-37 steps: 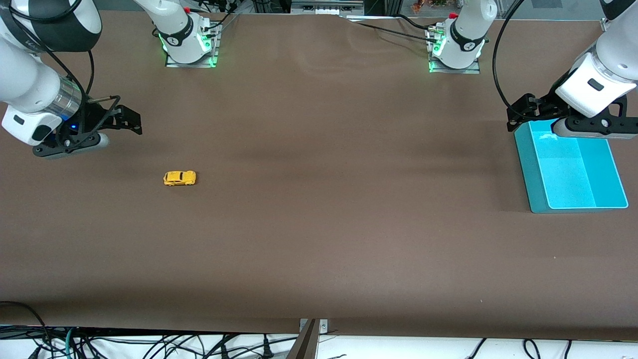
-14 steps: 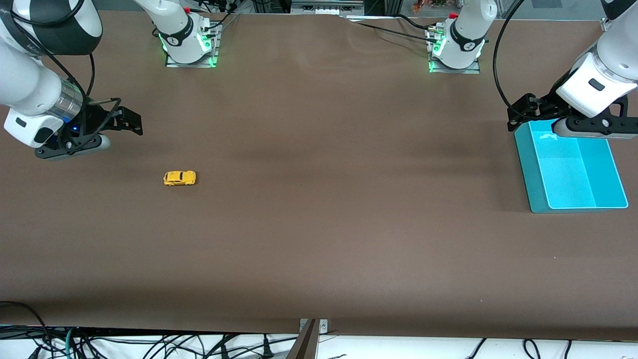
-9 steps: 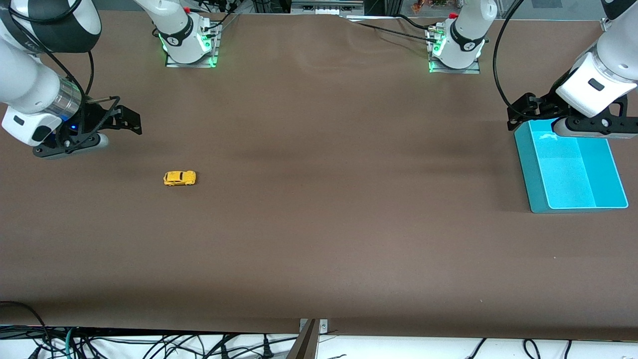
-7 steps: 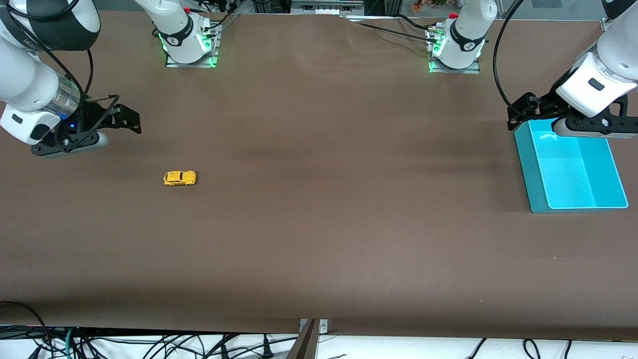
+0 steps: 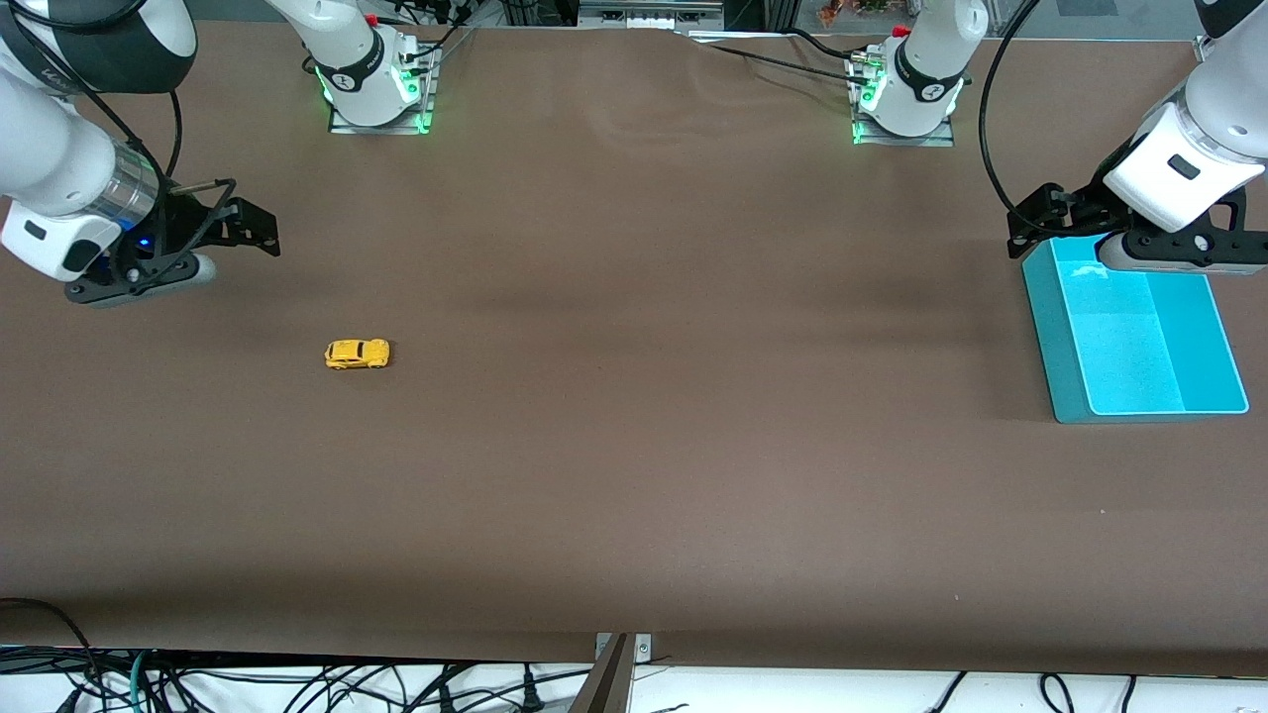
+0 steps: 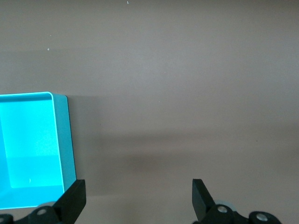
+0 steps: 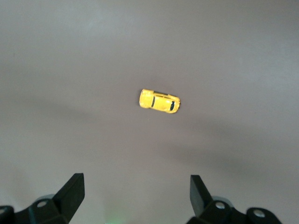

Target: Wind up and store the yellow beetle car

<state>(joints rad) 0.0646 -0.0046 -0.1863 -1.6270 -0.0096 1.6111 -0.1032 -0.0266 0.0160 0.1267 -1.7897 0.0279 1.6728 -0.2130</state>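
Observation:
The tiny yellow beetle car (image 5: 357, 354) stands alone on the brown table toward the right arm's end; it also shows in the right wrist view (image 7: 159, 101). My right gripper (image 5: 260, 230) hangs open and empty in the air, apart from the car and toward the robots' side of it; its jaws (image 7: 136, 196) are spread wide. My left gripper (image 5: 1035, 220) is open and empty over the rim of the teal bin (image 5: 1050, 337), and the left arm waits; its jaws (image 6: 139, 198) are spread beside the bin's wall (image 6: 66, 140).
The teal bin stands at the left arm's end of the table, with no divider inside and nothing in it. The two arm bases (image 5: 376, 79) (image 5: 906, 89) stand along the table's robot side. Cables hang below the table's front edge.
My right arm has drifted slightly up and away from the car. The car, the bin and the left arm have not moved.

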